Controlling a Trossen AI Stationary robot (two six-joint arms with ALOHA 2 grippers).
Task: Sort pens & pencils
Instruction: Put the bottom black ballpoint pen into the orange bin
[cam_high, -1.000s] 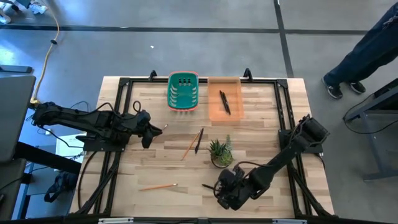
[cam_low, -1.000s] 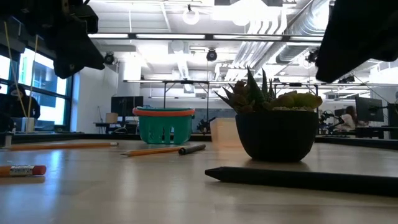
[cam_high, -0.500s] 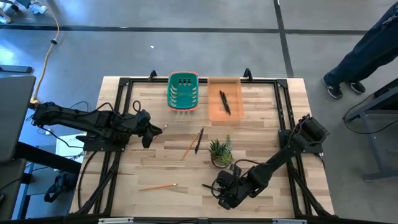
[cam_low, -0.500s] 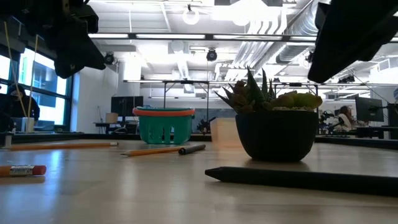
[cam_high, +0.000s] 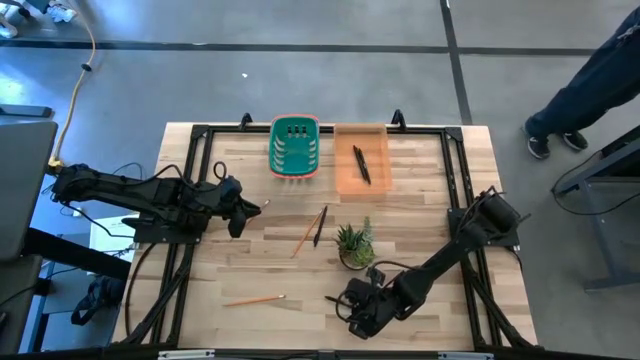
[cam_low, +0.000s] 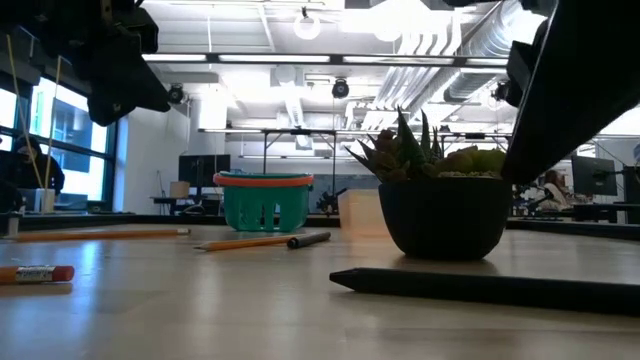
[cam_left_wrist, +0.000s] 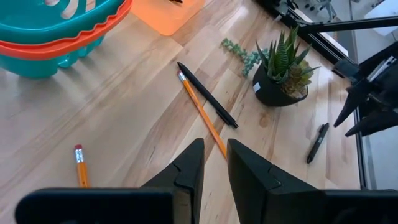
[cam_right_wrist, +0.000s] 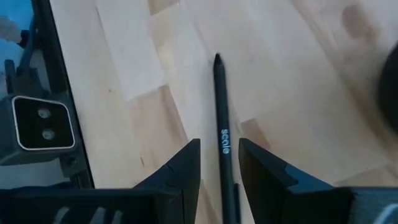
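Note:
A black pen (cam_right_wrist: 221, 118) lies flat on the wood near the table's front edge (cam_high: 334, 298). My right gripper (cam_right_wrist: 219, 163) hangs over it, open, tilted downward, one finger on each side of the pen's near end without touching. In mid-table another black pen (cam_high: 320, 225) lies beside an orange pencil (cam_high: 303, 238). A second pencil (cam_high: 255, 299) lies front left. A further pen (cam_high: 361, 165) rests in the orange bin (cam_high: 345, 180). My left gripper (cam_left_wrist: 214, 163) waits over the table's left, open by a narrow gap, holding nothing.
A potted succulent (cam_high: 354, 246) stands just beyond my right gripper. A teal basket (cam_high: 295, 147) sits at the far edge beside the orange bin. A short pencil with a red eraser (cam_left_wrist: 81, 167) lies below my left gripper. A black frame (cam_high: 455, 190) rims the table.
My right gripper has sunk a little toward the black pen at the front edge and rolled about its own pointing line; in the low view its dark bulk now reaches lower beside the plant. Pens, pencils and the left arm have stayed put.

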